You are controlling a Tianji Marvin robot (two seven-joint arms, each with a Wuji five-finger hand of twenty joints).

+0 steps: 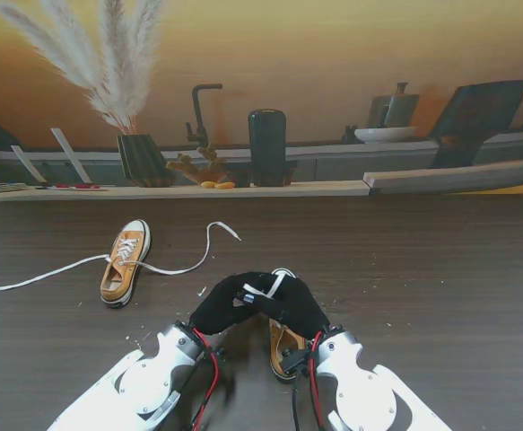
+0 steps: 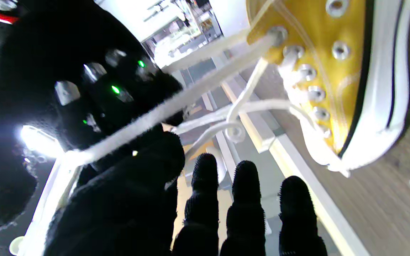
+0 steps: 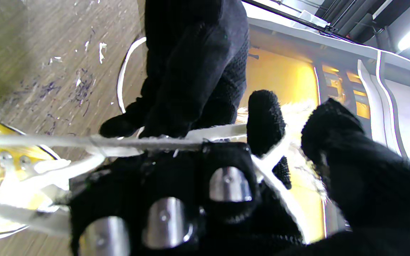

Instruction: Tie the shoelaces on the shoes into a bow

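My left hand (image 1: 223,307) and right hand (image 1: 292,305) meet fingertip to fingertip over the near shoe (image 1: 283,346), which sits close to me btwn both wrists, mostly hidden under the gloves. R hand looks pinched on a lace strand (image 3: 148,143) pulled taut from the eyelets; L hand has a strand (image 2: 176,103) across thumb and palm, other fingers straight, so whether it really grips I can't tell. No bow yet on this shoe: strands crossed, maybe a loop forming, nothing snug. Second shoe (image 1: 125,262) lies farther off to my left, its laces (image 1: 176,268) trailing loose across the table (image 1: 422,269), fully untied. So I judge we're early: one knot in progress, both bows left.
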